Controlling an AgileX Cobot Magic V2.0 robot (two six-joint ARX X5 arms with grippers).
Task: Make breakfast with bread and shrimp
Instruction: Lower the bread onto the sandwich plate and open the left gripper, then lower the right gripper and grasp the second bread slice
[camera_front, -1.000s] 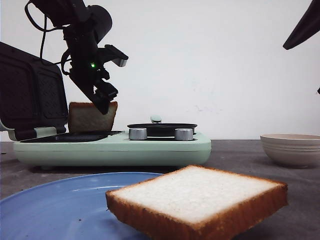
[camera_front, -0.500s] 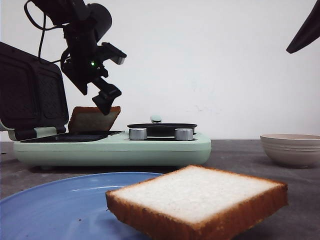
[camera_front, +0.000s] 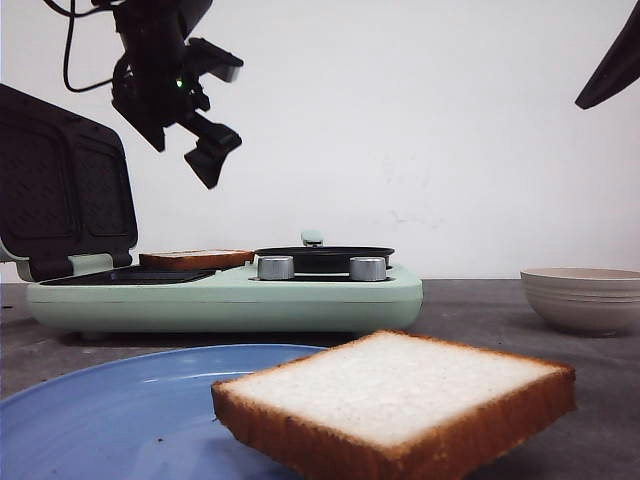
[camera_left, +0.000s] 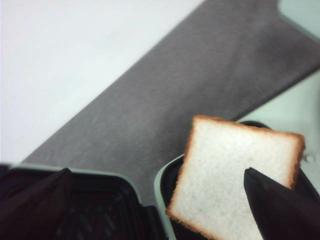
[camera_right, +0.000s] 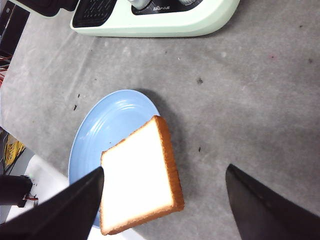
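One bread slice (camera_front: 195, 259) lies flat on the black lower plate of the mint-green sandwich maker (camera_front: 230, 295). In the left wrist view this slice (camera_left: 240, 175) sits below and between the spread fingers. My left gripper (camera_front: 185, 150) (camera_left: 156, 175) hangs open well above it, holding nothing. A second bread slice (camera_front: 400, 390) (camera_right: 137, 175) rests on the blue plate (camera_front: 110, 410) (camera_right: 107, 125), overhanging its rim. My right gripper (camera_right: 165, 170) is open high above that slice. The shrimp is out of view.
The sandwich maker's dark lid (camera_front: 60, 190) stands open at the left. A round black pan with two silver knobs (camera_front: 322, 262) occupies its right half. A pale ribbed bowl (camera_front: 585, 296) stands at the far right; its inside is hidden. A dark part of the right arm (camera_front: 610, 65) shows top right.
The left gripper let go of the bread slice, which tipped from upright to flat on the sandwich maker's plate. The gripper then rose away, open. The right arm barely moved.
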